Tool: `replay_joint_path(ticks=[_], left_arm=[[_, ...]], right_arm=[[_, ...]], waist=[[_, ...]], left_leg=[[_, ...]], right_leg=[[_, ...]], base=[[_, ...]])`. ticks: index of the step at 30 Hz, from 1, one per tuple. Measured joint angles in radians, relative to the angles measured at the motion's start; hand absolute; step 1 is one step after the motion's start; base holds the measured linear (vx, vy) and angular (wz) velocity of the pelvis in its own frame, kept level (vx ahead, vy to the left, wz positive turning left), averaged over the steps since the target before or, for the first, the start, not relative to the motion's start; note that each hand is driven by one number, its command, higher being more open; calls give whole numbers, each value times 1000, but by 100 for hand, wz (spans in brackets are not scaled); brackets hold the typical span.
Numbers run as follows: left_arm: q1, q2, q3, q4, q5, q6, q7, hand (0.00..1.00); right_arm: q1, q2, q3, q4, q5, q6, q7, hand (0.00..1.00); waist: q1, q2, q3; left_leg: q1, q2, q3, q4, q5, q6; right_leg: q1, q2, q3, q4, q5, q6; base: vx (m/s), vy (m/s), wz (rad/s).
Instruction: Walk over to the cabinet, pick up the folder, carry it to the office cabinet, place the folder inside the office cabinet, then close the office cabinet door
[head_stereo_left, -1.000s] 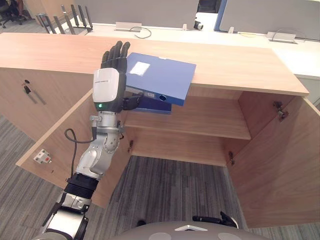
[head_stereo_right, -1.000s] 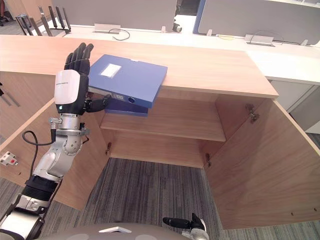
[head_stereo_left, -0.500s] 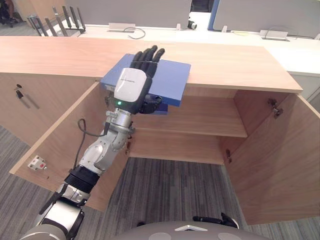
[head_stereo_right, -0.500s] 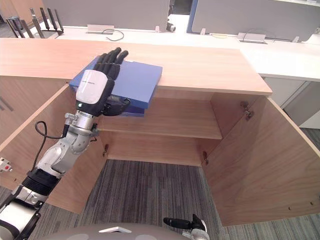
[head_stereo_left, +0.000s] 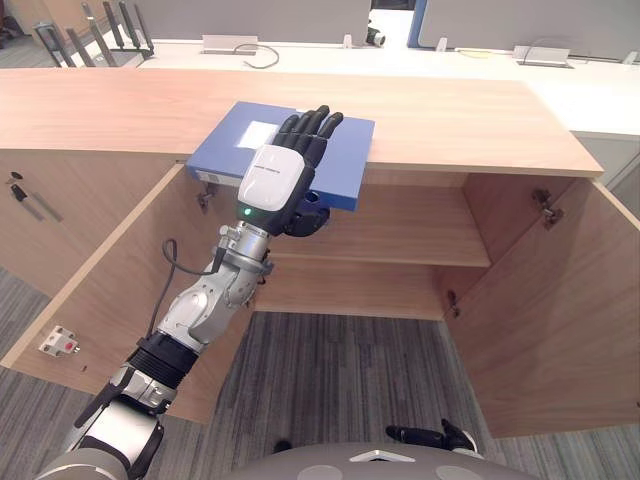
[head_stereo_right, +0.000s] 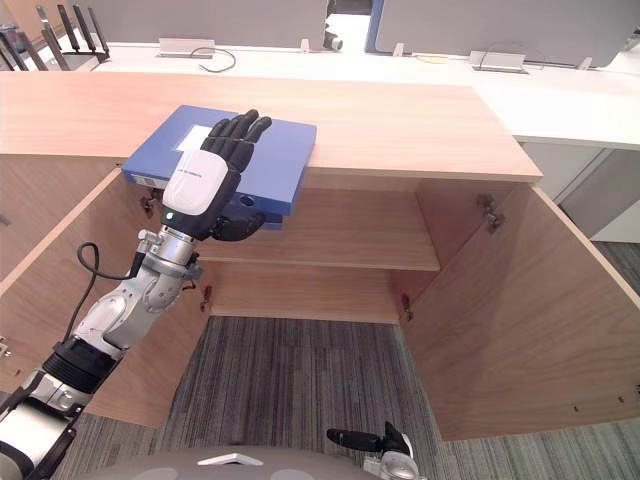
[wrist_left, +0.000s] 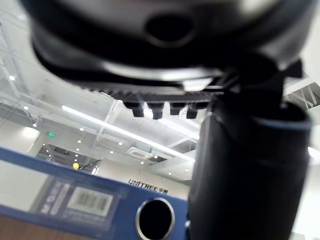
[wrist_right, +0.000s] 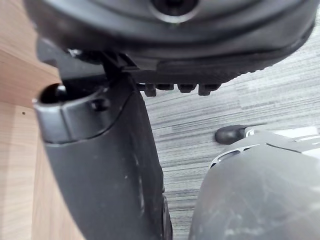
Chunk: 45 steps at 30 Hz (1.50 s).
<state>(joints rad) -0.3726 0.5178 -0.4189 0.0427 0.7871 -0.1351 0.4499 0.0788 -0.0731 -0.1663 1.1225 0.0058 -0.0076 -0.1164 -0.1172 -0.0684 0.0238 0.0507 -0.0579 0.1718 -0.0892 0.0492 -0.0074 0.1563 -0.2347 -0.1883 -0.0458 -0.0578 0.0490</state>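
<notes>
Left hand (head_stereo_left: 283, 178) sits centre-left of frame, open over the blue folder (head_stereo_left: 348, 168). Its fingers (head_stereo_left: 312, 128) are held straight above the cover and its thumb (head_stereo_left: 305, 218) is tucked under the spine edge. In the left wrist view the thumb presses the spine just beside the round finger hole (wrist_left: 155, 218).

Folder is flat at upper centre, across the front edge of the cabinet top (head_stereo_left: 470, 125). Its near side juts out over the open compartment. Its far part rests on the wood. White label (head_stereo_left: 262, 133) on the cover.

Left-frame door (head_stereo_left: 100, 280) and right-frame door (head_stereo_left: 560, 320) both stand wide open, with the shelf (head_stereo_left: 410, 235) between them.

Right hand (head_stereo_left: 432, 437) hangs low at the bottom edge over grey carpet (head_stereo_left: 330, 370), fingers loose, holding nothing.
</notes>
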Motion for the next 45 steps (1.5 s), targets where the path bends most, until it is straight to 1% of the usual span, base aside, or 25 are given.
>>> replay_joint_path(ticks=[3,7,10,13,23,24,28,32,34,38,42,45], left_arm=[[-3,0,-6,0,0,2,-1,100],[-33,0,-44,38,1,2,-7,100],[-34,1,-50,80,1,3,-20,100],[-51,3,-78,124,2,4,-37,100],[-112,10,-87,224,46,8,-43,100],[-116,10,-87,233,49,12,-43,0],[-146,9,-87,283,90,39,-39,0],[-186,4,-85,283,131,68,12,0],[-205,-8,-75,284,132,86,51,0],[-245,-9,-63,314,187,110,78,0],[-253,-10,-35,336,241,133,81,0],[-253,-10,-25,356,241,143,82,0]], right_arm=[[2,0,0,0,0,1,0,100],[-4,0,-1,0,0,1,0,100],[-18,0,-10,0,0,1,0,100],[-19,0,-21,0,0,1,0,100],[-17,-1,-22,0,1,1,0,100],[-17,-1,-22,0,1,1,0,100],[-19,-1,-22,0,1,1,-1,100],[-26,-1,-22,0,1,1,-1,100],[-26,0,-22,0,1,1,-3,100],[-33,0,-21,0,1,1,-6,100],[-37,0,-21,0,1,1,-10,100],[-37,0,-21,0,1,1,-13,100]], waist=[[-1,2,1],[-3,5,4],[-21,14,11],[-20,21,16],[-24,22,22],[-24,22,22],[-26,23,27],[-26,20,42],[-26,19,43],[-29,20,44],[-32,22,45],[-30,22,47]], left_leg=[[0,1,0,0,0,-1],[0,1,2,1,0,-1],[0,2,8,2,0,-1],[-1,3,14,3,0,0],[-1,4,17,1,2,2],[-1,4,17,0,2,2],[-1,5,17,0,2,2],[0,5,18,0,3,2],[0,5,18,0,3,2],[3,6,23,0,3,2],[7,8,27,0,2,1],[7,8,27,0,2,1]], right_leg=[[0,0,0,0,1,2],[-2,0,0,0,6,10],[-6,0,0,1,12,20],[-10,0,0,2,14,24],[-17,0,0,10,16,26],[-17,0,0,10,16,26],[-17,0,0,10,16,26],[-17,0,0,10,16,27],[-17,0,0,10,17,27],[-17,1,2,10,17,29],[-14,2,5,10,18,29],[-14,2,5,9,18,30]], base=[[-23,-32,0],[-8,-14,-1],[-15,-16,-5],[-24,-26,-6],[-18,-16,-1],[-32,-29,-1],[0,0,0],[0,0,0],[0,0,0],[-2,-4,-3],[0,0,-2],[0,0,0]])
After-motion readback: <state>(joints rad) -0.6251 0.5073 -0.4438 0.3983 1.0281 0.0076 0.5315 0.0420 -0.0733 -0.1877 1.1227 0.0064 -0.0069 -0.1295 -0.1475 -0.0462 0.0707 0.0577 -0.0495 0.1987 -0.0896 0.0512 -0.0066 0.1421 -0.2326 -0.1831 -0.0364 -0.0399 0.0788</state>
